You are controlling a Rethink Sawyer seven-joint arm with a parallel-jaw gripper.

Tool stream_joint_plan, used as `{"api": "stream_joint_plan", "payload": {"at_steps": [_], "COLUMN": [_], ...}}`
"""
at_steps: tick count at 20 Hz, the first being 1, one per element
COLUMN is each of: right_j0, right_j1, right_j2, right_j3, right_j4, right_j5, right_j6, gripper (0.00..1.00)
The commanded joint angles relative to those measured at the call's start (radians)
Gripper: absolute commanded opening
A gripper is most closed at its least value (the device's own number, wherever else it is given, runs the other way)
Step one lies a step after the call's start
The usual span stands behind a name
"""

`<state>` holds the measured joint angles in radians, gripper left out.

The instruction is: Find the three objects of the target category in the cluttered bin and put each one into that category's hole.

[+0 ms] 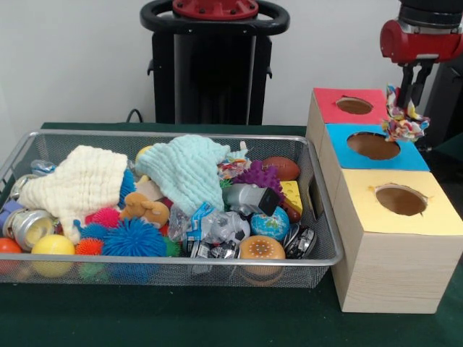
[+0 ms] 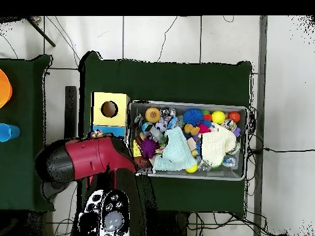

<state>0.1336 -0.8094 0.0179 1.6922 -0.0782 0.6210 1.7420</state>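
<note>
My gripper [image 1: 412,100] hangs at the upper right, shut on a floppy confetti patchwork piece [image 1: 404,123]. It holds the piece above the right side of the blue-topped box [image 1: 416,155]. The hole [image 1: 400,200] in the yellow top of the nearest box is open and empty; it also shows in the overhead view [image 2: 109,109]. The silver wire mesh bin [image 1: 181,134] stands left of the boxes, full of clutter. Another multicolour crinkled piece [image 1: 234,168] peeks out between the mint cloth and the purple spiky ball. In the overhead view my arm [image 2: 92,158] hides the red-topped box, and the held piece [image 2: 95,133] peeks out beside it.
A red-topped box [image 1: 329,101] with its hole stands farthest back. The bin holds a cream cloth [image 1: 79,181], a mint cloth [image 1: 188,170], a blue spiky ball [image 1: 134,238], a yellow ball [image 1: 52,246], a small football [image 1: 282,168] and cans. The bin also shows in the overhead view [image 2: 184,103].
</note>
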Motion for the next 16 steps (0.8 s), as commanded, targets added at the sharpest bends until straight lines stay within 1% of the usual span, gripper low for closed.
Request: {"api": "stream_joint_plan", "payload": {"at_steps": [1,5,8,16], "right_j0": [-0.010,-0.016,-0.020,-0.014], "right_j1": [0.058,0.075,0.095,0.116], "right_j2": [-0.013,-0.010,-0.008,-0.008], "right_j3": [-0.064,-0.061,-0.070,-0.096], "right_j4": [0.031,0.041,0.043,0.041], "right_j5": [0.025,0.023,0.018,0.006], "right_j6": [0.205,0.207,0.202,0.195], "gripper": [0.00,0.00,0.00,0.00]}}
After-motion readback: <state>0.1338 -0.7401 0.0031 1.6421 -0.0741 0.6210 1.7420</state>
